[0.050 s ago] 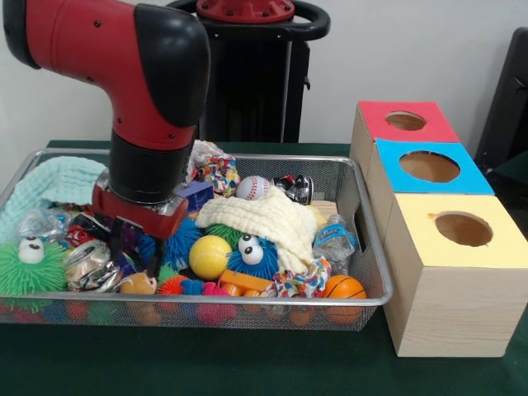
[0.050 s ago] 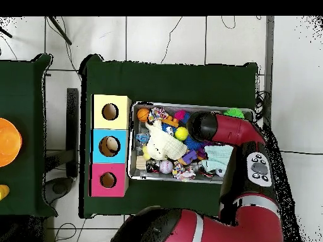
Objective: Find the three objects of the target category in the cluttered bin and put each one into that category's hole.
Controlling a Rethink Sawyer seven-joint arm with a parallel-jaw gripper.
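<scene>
A wire mesh bin [image 1: 370, 247] [image 2: 135, 174] is crammed with toys. Among them are a yellow ball [image 1: 209, 256] [image 2: 182, 133], a baseball [image 1: 252, 187] [image 2: 166, 166] and a small basketball [image 1: 343, 287] [image 2: 143, 115]. To the bin's right in the front view stand three wooden boxes, each with a round hole: red [image 1: 404, 124] [image 2: 108, 179], blue [image 1: 429, 169] [image 2: 109, 146] and yellow [image 1: 462, 231] [image 2: 110, 111]. My gripper [image 1: 136, 250] is open, its fingers reaching down into the left part of the bin beside a blue spiky ball [image 1: 177, 239], left of the yellow ball. From overhead the arm [image 2: 203, 126] hides the gripper.
A cream cloth [image 1: 264, 223] [image 2: 163, 146] drapes over the bin's middle, above a blue fuzzy toy with eyes [image 1: 252, 252]. A teal towel [image 1: 49, 186], a green spiky toy [image 1: 31, 264], a crushed can [image 1: 87, 264], a water bottle [image 1: 332, 241] and a rope toy [image 1: 214, 173] crowd the remainder.
</scene>
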